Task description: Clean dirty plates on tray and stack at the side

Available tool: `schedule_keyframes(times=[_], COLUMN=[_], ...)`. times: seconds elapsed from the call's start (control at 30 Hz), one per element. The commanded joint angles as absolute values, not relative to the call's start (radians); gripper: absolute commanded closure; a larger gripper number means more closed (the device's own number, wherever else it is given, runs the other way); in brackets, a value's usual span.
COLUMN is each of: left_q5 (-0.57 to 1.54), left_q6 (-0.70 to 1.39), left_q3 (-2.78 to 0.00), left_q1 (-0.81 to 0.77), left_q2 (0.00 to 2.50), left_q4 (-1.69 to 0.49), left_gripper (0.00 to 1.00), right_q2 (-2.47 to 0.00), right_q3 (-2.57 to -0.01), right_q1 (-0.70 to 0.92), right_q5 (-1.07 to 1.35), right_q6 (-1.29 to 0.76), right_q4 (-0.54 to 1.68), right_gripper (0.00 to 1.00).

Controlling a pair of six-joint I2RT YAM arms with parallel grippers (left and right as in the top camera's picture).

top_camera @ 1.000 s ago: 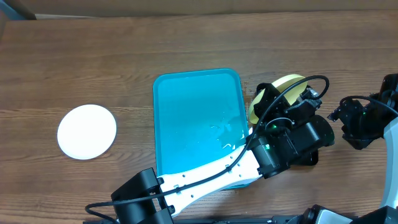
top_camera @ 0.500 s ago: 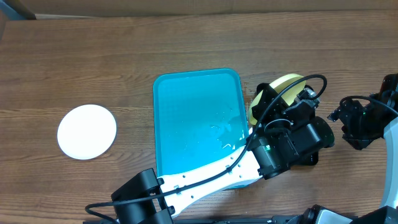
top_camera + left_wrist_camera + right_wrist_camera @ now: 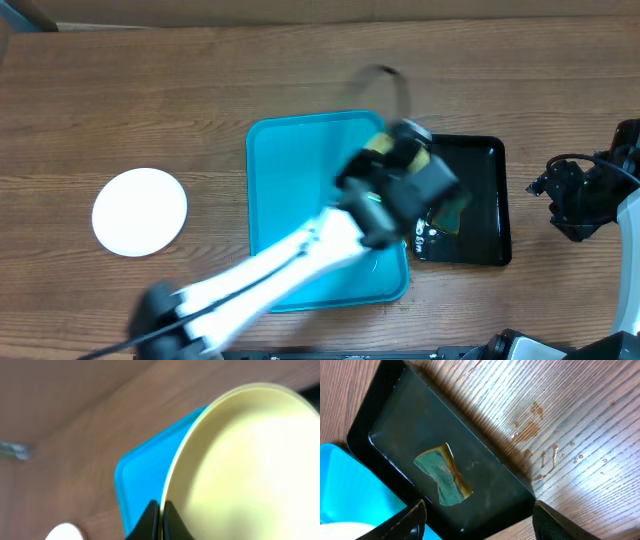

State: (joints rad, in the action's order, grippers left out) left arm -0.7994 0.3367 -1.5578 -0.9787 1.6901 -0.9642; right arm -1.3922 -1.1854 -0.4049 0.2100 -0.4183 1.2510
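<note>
Two plates show. One is a white plate (image 3: 140, 211), flat on the worktop (image 3: 200, 80) and well to the left of the tray (image 3: 300, 180). The other, the yellow-green plate (image 3: 240, 460), is held up off the worktop by the left pincer (image 3: 161, 519). In the wrist view its fingertips are closed on the rim, one on either face. The plate stands tilted on edge and fills the right of the picture, with a turquoise corner of the tray behind it.

From overhead the left arm (image 3: 270, 270) is a blurred streak reaching from the near left across the tray. Its head is over the tray's far right corner, where only a sliver of the yellow-green plate peeps out.

Just right of the tray sits a black tray (image 3: 490, 240) with a green sponge (image 3: 442, 480) lying inside it.

At the right edge of the worktop, apart from the black tray, is the right arm (image 3: 580, 195). The right pincer (image 3: 480, 510) has its fingers spread wide with nothing between them. Its camera looks down on the sponge and on wet drops (image 3: 540, 455) on the wood beside the black tray.
</note>
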Motion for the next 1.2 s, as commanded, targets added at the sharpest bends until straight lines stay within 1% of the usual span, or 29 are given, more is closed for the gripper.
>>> schedule_keyframes(times=[0.0, 0.03, 0.1, 0.23, 0.27, 0.3, 0.33, 0.37, 0.43, 0.5, 0.53, 0.6, 0.7, 0.77, 0.8, 0.83, 0.87, 0.9, 0.93, 1.0, 1.03, 1.07, 1.17], left_q5=[-0.641, -0.603, -0.569, -0.521, -0.487, -0.466, -0.414, -0.395, -0.316, -0.172, -0.129, -0.075, -0.115, -0.102, -0.089, -0.083, -0.077, -0.059, -0.042, 0.007, 0.105, 0.227, 0.34], left_q6=[0.695, 0.707, 0.707, 0.647, 0.614, 0.596, 0.551, 0.538, 0.491, 0.41, 0.384, 0.362, 0.362, 0.355, 0.336, 0.332, 0.332, 0.332, 0.332, 0.332, 0.295, 0.229, 0.123], left_q3=[-1.574, -1.574, -1.573, -1.552, -1.517, -1.494, -1.439, -1.419, -1.34, -1.214, -1.18, -1.127, -1.089, -1.084, -1.085, -1.085, -1.087, -1.112, -1.135, -1.196, -1.274, -1.359, -1.476], left_q1=[-0.752, -0.636, -0.45, -0.065, 0.087, 0.155, 0.276, 0.317, 0.446, 0.632, 0.678, 0.736, 0.743, 0.741, 0.739, 0.739, 0.739, 0.739, 0.739, 0.739, 0.738, 0.722, 0.648], left_q2=[1.422, 1.359, 1.305, 1.277, 1.28, 1.281, 1.283, 1.283, 1.287, 1.314, 1.33, 1.375, 1.439, 1.487, 1.499, 1.5, 1.498, 1.491, 1.487, 1.475, 1.461, 1.442, 1.406], left_q4=[-1.202, -1.276, -1.349, -1.419, -1.397, -1.379, -1.324, -1.304, -1.22, -1.088, -1.055, -1.005, -0.957, -0.913, -0.902, -0.901, -0.903, -0.916, -0.934, -0.983, -1.032, -1.082, -1.158], left_gripper=[0.96, 0.96, 0.96, 0.96, 0.96, 0.96, 0.96, 0.96, 0.96, 0.96, 0.96, 0.96, 0.96, 0.95, 0.88, 0.77, 0.61, 0.39, 0.35, 0.33, 0.33, 0.3, 0.24], right_q2=[-1.379, -1.379, -1.379, -1.379, -1.379, -1.379, -1.379, -1.379, -1.379, -1.379, -1.379, -1.379, -1.379, -1.379, -1.379, -1.379, -1.379, -1.379, -1.378, -1.378, -1.376, -1.369, -1.338], right_q3=[-1.198, -1.198, -1.198, -1.198, -1.198, -1.198, -1.198, -1.198, -1.198, -1.198, -1.198, -1.198, -1.198, -1.198, -1.198, -1.198, -1.198, -1.198, -1.198, -1.198, -1.198, -1.198, -1.198], right_q1=[-0.407, -0.407, -0.407, -0.407, -0.407, -0.407, -0.407, -0.407, -0.407, -0.407, -0.407, -0.407, -0.407, -0.407, -0.407, -0.407, -0.407, -0.407, -0.407, -0.407, -0.402, -0.391, -0.35], right_q5=[0.215, 0.215, 0.215, 0.215, 0.215, 0.215, 0.215, 0.215, 0.215, 0.215, 0.215, 0.215, 0.215, 0.216, 0.216, 0.216, 0.221, 0.229, 0.231, 0.244, 0.284, 0.309, 0.347], right_q6=[-0.419, -0.419, -0.419, -0.419, -0.419, -0.419, -0.419, -0.419, -0.419, -0.419, -0.419, -0.419, -0.419, -0.419, -0.419, -0.419, -0.419, -0.415, -0.406, -0.381, -0.333, -0.309, -0.279], right_q4=[1.247, 1.247, 1.245, 1.244, 1.244, 1.244, 1.244, 1.244, 1.243, 1.242, 1.24, 1.24, 1.24, 1.24, 1.24, 1.24, 1.242, 1.244, 1.244, 1.242, 1.234, 1.221, 1.194], right_gripper=[0.3, 0.3, 0.3, 0.3, 0.3, 0.3, 0.3, 0.3, 0.3, 0.3, 0.3, 0.3, 0.3, 0.3, 0.3, 0.3, 0.3, 0.3, 0.3, 0.31, 0.32, 0.32, 0.31])
